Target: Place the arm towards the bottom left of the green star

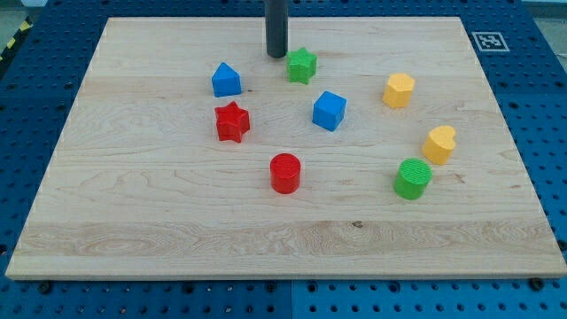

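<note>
The green star (302, 65) lies on the wooden board (177, 213) near the view's top centre. My dark rod comes down from the view's top edge, and my tip (276, 56) rests on the board just to the left of the star and slightly above it, with no visible gap between them.
A blue house-shaped block (226, 80) and a red star (232, 121) lie left of centre. A blue cube (329, 110) and a red cylinder (285, 173) sit mid-board. Two yellow blocks (399, 89) (438, 144) and a green cylinder (412, 178) are at the right.
</note>
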Robot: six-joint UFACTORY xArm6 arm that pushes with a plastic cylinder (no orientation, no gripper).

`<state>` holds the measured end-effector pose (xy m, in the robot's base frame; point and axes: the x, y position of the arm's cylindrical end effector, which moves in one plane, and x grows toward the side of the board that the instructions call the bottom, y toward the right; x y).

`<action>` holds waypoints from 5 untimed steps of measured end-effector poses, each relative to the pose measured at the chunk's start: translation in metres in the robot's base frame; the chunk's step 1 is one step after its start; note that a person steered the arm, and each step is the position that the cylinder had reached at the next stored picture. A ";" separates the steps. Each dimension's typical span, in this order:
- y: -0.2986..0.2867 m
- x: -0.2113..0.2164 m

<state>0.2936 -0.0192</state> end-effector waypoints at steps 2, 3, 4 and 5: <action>-0.009 0.038; -0.010 0.066; -0.010 0.070; -0.010 0.089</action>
